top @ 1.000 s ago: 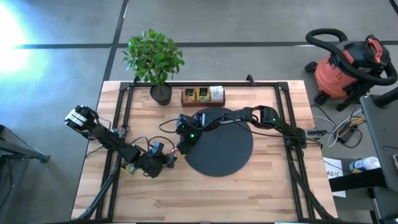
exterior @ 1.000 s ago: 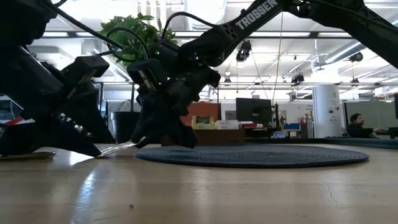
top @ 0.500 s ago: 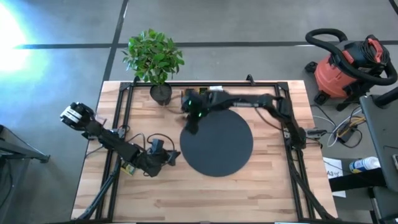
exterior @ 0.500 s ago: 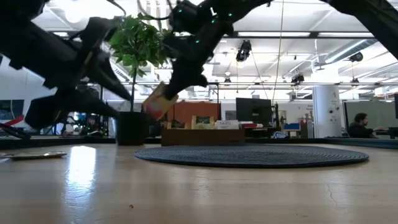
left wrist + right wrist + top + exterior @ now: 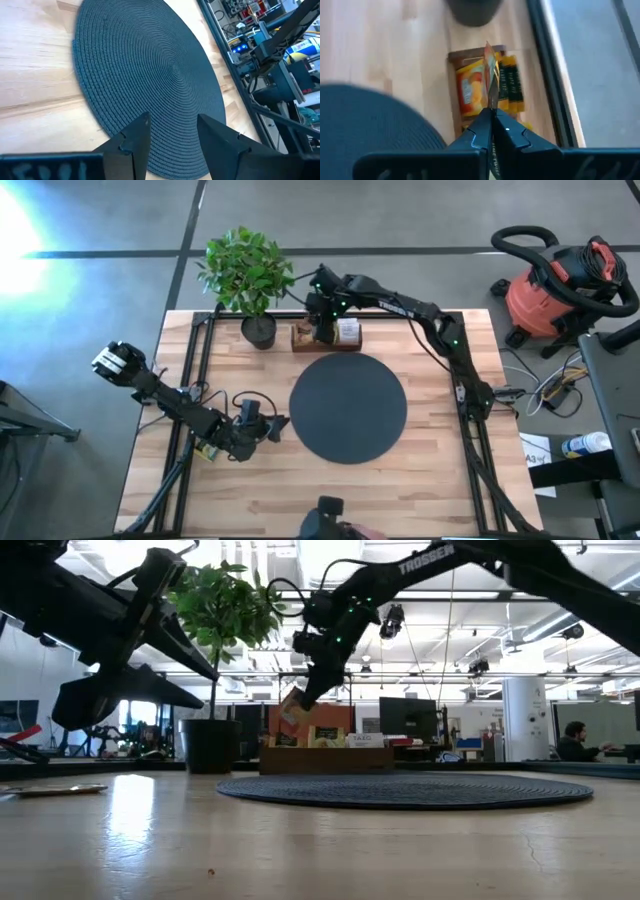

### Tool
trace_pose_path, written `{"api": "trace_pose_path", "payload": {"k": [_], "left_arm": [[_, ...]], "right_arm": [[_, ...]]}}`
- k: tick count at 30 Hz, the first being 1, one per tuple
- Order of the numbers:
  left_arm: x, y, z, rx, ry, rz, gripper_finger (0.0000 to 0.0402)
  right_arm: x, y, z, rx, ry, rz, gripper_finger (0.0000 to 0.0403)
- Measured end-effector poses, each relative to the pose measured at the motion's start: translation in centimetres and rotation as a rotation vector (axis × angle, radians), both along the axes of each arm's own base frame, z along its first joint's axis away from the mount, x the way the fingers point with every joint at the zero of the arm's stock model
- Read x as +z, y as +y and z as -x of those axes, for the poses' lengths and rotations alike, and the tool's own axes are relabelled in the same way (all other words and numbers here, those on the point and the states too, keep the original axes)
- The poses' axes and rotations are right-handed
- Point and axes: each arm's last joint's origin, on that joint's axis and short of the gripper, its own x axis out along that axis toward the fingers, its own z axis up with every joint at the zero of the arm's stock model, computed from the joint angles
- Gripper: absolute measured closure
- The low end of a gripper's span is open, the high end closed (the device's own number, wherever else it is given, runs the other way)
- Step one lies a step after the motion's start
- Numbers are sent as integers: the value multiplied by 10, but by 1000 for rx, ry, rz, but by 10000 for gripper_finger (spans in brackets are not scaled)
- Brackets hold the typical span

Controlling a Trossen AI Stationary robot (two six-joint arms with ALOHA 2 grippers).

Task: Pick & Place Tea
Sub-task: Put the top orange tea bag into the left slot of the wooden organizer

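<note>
My right gripper (image 5: 322, 330) hangs over the brown wooden tray (image 5: 327, 336) at the table's far edge, shut on an orange tea sachet (image 5: 293, 712). The tray stands on the table and holds more orange sachets (image 5: 469, 92) and yellow-green ones (image 5: 511, 85) standing on edge. My left gripper (image 5: 276, 426) is open and holds nothing. It is raised off the table at the left edge of the black disc (image 5: 348, 408). In the left wrist view its fingers (image 5: 131, 142) frame the disc's woven surface (image 5: 150, 75). My right gripper pinches the orange sachet by one edge (image 5: 492, 111) between its two fingers. The fingers slant down from above. The sachet sticks out past the fingertips, seen edge-on in the wrist view, and hangs tilted in the air above the tray (image 5: 325, 755).
A potted plant (image 5: 250, 275) stands left of the tray at the far edge. A small yellowish flat thing (image 5: 207, 450) lies on the table under my left arm. Black frame rails (image 5: 195, 370) run along the table's sides. Bare wood lies near the front edge.
My right gripper has risen from the table at the disc's left edge with the orange sachet, swung toward the far edge and turned, and now hangs over the tray. My left gripper has risen a little and tipped upward, staying open.
</note>
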Motion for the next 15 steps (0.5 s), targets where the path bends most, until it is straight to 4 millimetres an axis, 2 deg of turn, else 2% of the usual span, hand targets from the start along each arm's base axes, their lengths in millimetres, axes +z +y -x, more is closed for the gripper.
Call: {"api": "trace_pose_path", "payload": {"k": [8, 15], "left_arm": [[0, 0, 0, 11, -8, 4, 265], [0, 1, 0, 38, -23, 15, 265]], "right_arm": [[-9, -4, -21, 174, 64, 83, 395], [-17, -4, -18, 219, 131, 101, 395]]}}
